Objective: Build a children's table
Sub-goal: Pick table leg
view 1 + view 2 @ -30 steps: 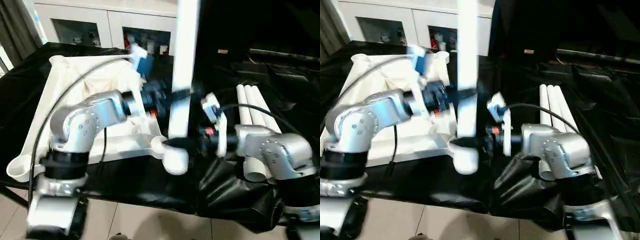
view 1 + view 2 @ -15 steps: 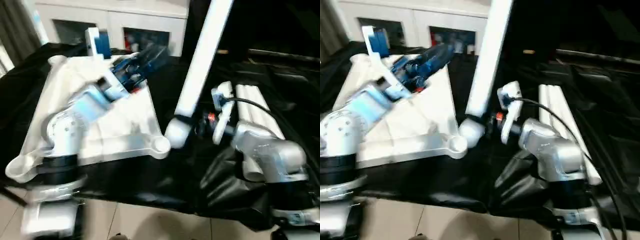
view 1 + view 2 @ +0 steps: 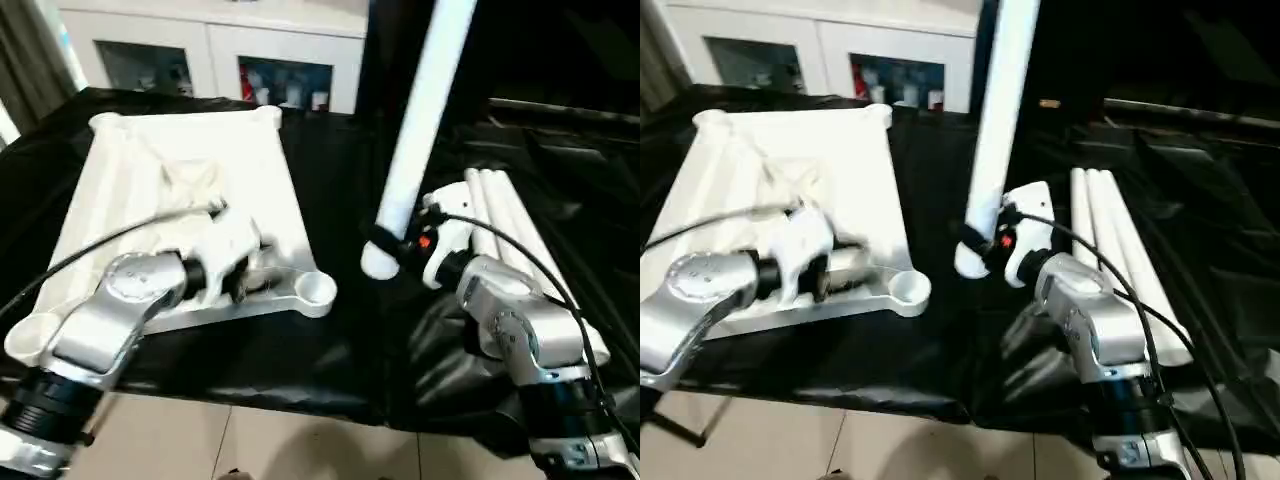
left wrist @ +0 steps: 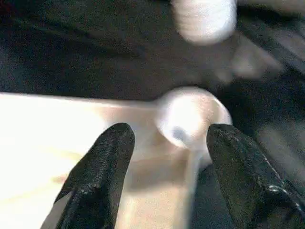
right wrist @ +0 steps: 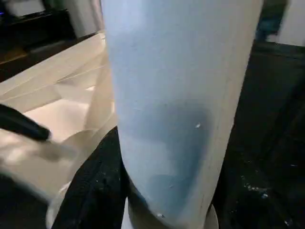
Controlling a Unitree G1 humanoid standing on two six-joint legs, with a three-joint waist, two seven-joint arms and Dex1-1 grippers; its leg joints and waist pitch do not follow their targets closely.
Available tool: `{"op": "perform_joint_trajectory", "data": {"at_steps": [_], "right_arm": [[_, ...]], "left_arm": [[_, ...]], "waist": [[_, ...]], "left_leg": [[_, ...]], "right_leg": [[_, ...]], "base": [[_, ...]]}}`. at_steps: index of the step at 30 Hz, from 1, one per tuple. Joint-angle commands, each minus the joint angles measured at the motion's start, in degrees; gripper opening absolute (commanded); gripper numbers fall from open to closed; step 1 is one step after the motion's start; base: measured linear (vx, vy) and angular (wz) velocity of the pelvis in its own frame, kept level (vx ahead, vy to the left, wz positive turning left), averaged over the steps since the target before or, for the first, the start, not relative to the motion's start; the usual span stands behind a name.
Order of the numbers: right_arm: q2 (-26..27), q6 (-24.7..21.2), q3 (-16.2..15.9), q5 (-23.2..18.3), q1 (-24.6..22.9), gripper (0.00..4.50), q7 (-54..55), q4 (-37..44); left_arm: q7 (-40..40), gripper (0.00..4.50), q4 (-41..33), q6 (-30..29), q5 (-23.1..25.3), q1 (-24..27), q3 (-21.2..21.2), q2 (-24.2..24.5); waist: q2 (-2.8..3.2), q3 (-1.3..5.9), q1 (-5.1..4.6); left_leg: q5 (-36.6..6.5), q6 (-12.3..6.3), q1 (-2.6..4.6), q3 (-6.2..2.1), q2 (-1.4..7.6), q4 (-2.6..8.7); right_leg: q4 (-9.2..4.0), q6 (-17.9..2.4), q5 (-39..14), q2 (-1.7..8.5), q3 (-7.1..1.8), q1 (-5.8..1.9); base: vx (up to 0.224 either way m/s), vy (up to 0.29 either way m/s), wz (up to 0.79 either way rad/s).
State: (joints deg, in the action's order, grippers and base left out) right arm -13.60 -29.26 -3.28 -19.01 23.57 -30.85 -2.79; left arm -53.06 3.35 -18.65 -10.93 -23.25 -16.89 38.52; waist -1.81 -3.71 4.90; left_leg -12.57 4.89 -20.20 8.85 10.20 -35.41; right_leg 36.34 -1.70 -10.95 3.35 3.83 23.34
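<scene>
The right gripper (image 3: 392, 250) had its jaws clamped near the foot of a leg (image 3: 425, 110) held upright just beside the tabletop (image 3: 185, 185), off its near corner socket (image 3: 316, 290). The left gripper (image 4: 167, 157) stood open and empty over that socket. The leg looked light, stiff and slick; gripping low seemed best.

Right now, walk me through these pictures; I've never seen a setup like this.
This is a two-armed humanoid robot putting together a children's table. Two pictures come from cameras in its head, looking down over its silver arms; the other two come from cameras on its wrists.

On the black-covered surface lies the white tabletop, underside up, with a round socket at its near corner. Three spare legs lie side by side to the right.

The right tool is clamped near the bottom end of a fourth leg, holding it up, tilted, beside that socket and not in it. The left tool is open, empty, pointing at the socket.
</scene>
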Motion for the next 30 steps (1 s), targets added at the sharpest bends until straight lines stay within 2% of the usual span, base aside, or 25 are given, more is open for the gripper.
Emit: {"op": "perform_joint_trajectory", "data": {"at_steps": [1,3,4,5,6,7,8,9,10,11,12,13,16,17,18,19,22,23,28,30], "right_arm": [[-0.49,-0.36,-0.51,-0.80,0.21,1.91,-1.01,1.49],[-1.10,-0.71,-0.97,-1.17,0.66,1.91,-2.57,0.99],[-1.22,-0.10,-1.67,-0.75,0.94,1.91,-3.70,0.09],[-1.39,0.15,-1.89,-0.39,1.04,1.91,-3.88,-0.17],[-1.95,0.91,-2.56,0.75,1.35,1.91,-4.42,-0.96],[-1.99,0.91,-2.58,0.87,1.49,1.91,-4.52,-1.09],[-1.91,0.80,-2.50,0.80,1.56,1.91,-4.54,-1.10],[-1.79,0.35,-2.38,0.34,1.48,1.91,-4.79,-0.83],[-1.90,0.31,-2.57,0.36,1.34,1.91,-5.02,-0.54],[-2.06,0.41,-2.80,0.55,1.20,1.91,-5.17,-0.39],[-2.17,0.15,-2.83,0.41,0.92,1.91,-5.24,-0.03],[-2.32,0.01,-2.86,0.31,0.73,1.91,-5.34,0.22],[-2.75,0.00,-2.83,0.40,0.26,1.91,-5.43,0.56],[-2.78,-0.02,-2.80,0.37,0.20,1.91,-5.46,0.59],[-2.78,0.10,-2.54,0.68,0.12,1.91,-5.50,0.43],[-2.81,0.09,-2.45,0.69,0.08,1.91,-5.54,0.44],[-2.91,0.09,-2.22,0.81,0.03,1.91,-5.51,0.36],[-3.13,0.10,-2.35,0.92,-0.01,1.91,-5.52,0.44],[-3.48,0.14,-2.33,1.00,0.23,1.91,-5.50,0.25],[-3.58,0.21,-2.48,1.20,0.41,1.91,-5.67,0.04]], "left_arm": [[-3.24,2.92,1.17,0.83,1.13,-1.18,-1.30,0.98],[-4.86,2.92,3.76,-0.34,1.25,-2.81,-2.28,0.94],[-5.49,2.92,7.02,1.38,2.65,-4.42,-3.23,0.74],[-5.18,2.92,8.06,1.83,3.22,-4.96,-3.40,0.43],[-4.19,2.64,11.23,3.19,4.94,-6.61,-3.89,-0.58],[-3.04,2.64,13.97,4.47,6.58,-7.97,-4.40,-1.30],[-2.38,2.56,15.61,5.31,7.59,-8.76,-4.72,-1.68],[-3.30,2.51,17.07,6.06,8.08,-9.36,-5.28,-1.71],[-4.32,2.51,17.99,5.93,8.08,-9.74,-5.64,-1.74],[-5.55,2.24,18.73,5.43,7.87,-10.04,-5.80,-1.84],[-6.39,2.24,19.42,5.50,7.74,-10.34,-5.87,-2.06],[-6.81,2.12,20.11,5.70,7.73,-10.69,-5.89,-2.33],[-9.14,2.04,21.63,5.08,7.00,-11.50,-6.11,-3.07],[-9.60,1.86,21.78,4.99,6.91,-11.59,-6.19,-3.13],[-12.25,1.73,22.95,4.59,6.56,-12.08,-6.18,-3.59],[-12.61,1.67,23.04,4.49,6.46,-12.12,-6.15,-3.68],[-13.89,1.54,22.91,3.98,5.86,-12.12,-5.98,-3.82],[-14.12,1.27,23.39,3.92,6.11,-12.21,-5.80,-3.93],[-14.40,1.09,23.74,4.37,6.66,-12.24,-5.68,-4.05],[-14.24,0.80,24.75,4.95,8.01,-12.48,-5.82,-4.22]], "waist": [[-0.05,3.80,0.22],[0.02,3.82,0.41],[0.99,3.77,0.34],[0.65,3.71,0.25],[0.48,3.91,0.37],[0.61,3.89,0.44],[0.40,3.98,0.50],[0.80,4.04,0.52],[0.82,4.10,0.53],[0.65,4.11,0.47],[1.35,4.15,0.51],[1.04,4.14,0.40],[1.30,4.14,0.44],[1.19,4.13,0.42],[1.47,4.07,0.44],[1.32,4.00,0.38],[1.53,4.09,0.37],[1.64,4.10,0.33],[1.47,4.12,0.34],[1.46,4.05,0.31]], "left_leg": [[-3.67,0.30,-0.12,-0.35,2.25,4.74],[-3.99,0.42,0.18,-0.19,2.27,4.67],[-4.51,0.75,0.24,-0.24,2.26,4.68],[-5.39,0.87,0.30,-0.21,2.27,4.74],[-5.51,1.03,0.29,-0.29,2.27,4.72],[-5.44,1.11,0.37,-0.26,2.25,4.68],[-5.50,1.22,0.31,-0.27,2.22,4.65],[-5.25,1.53,0.10,-0.43,2.33,4.70],[-5.33,1.65,0.09,-0.50,2.34,4.69],[-5.31,1.69,0.03,-0.48,2.32,4.71],[-5.23,2.01,0.12,-0.56,2.34,4.66],[-5.29,2.00,0.03,-0.47,2.30,4.63],[-5.91,1.99,0.08,-0.46,2.25,4.56],[-5.91,1.91,0.04,-0.45,2.27,4.59],[-6.30,1.97,0.04,-0.52,2.33,4.65],[-6.55,1.81,0.11,-0.39,2.22,4.64],[-6.98,1.95,0.05,-0.54,2.44,4.68],[-6.77,1.90,0.03,-0.54,2.43,4.66],[-6.48,1.57,-0.03,-0.52,2.45,4.64],[-6.37,1.46,-0.05,-0.51,2.43,4.66]], "right_leg": [[-4.09,-7.59,-11.57,4.65,-3.41,-3.60],[-4.13,-7.68,-12.37,4.68,-3.49,-3.29],[-4.29,-8.21,-11.41,4.55,-3.45,-3.07],[-4.38,-8.17,-11.73,4.44,-3.40,-3.05],[-4.25,-8.30,-11.25,4.55,-3.43,-3.33],[-4.32,-8.29,-10.93,4.53,-3.45,-3.23],[-4.17,-8.73,-9.72,4.60,-3.52,-3.46],[-3.89,-8.88,-9.19,4.73,-3.50,-3.66],[-3.95,-8.75,-9.07,4.77,-3.47,-3.64],[-3.99,-8.86,-8.89,4.76,-3.47,-3.71],[-3.76,-9.34,-8.21,4.76,-3.44,-3.60],[-3.86,-9.70,-7.40,4.73,-3.46,-3.73],[-3.95,-10.17,-8.05,4.75,-3.44,-3.77],[-4.02,-10.22,-8.18,4.76,-3.44,-3.81],[-4.02,-10.29,-8.75,4.77,-3.41,-3.78],[-4.32,-10.11,-9.47,4.69,-3.41,-3.68],[-4.21,-10.41,-10.03,4.87,-3.44,-3.81],[-4.15,-10.50,-9.65,4.84,-3.44,-3.80],[-4.19,-10.64,-9.57,4.87,-3.41,-3.91],[-4.24,-10.54,-9.67,4.82,-3.40,-3.86]], "base": [[0.000,0.000,0.00],[0.000,0.000,0.00],[0.000,0.000,0.00],[0.000,0.000,0.00],[0.000,0.000,0.00],[0.000,0.000,0.00],[0.000,0.000,0.00],[0.000,0.000,0.00],[0.000,0.000,0.00],[0.000,0.000,0.00],[0.000,0.000,0.00],[0.000,0.000,0.00],[0.000,0.000,0.00],[0.000,0.000,0.00],[0.000,0.000,0.00],[0.000,0.000,0.00],[0.000,0.000,0.00],[0.000,0.000,0.00],[0.000,0.000,0.00],[0.000,0.000,0.00]]}}
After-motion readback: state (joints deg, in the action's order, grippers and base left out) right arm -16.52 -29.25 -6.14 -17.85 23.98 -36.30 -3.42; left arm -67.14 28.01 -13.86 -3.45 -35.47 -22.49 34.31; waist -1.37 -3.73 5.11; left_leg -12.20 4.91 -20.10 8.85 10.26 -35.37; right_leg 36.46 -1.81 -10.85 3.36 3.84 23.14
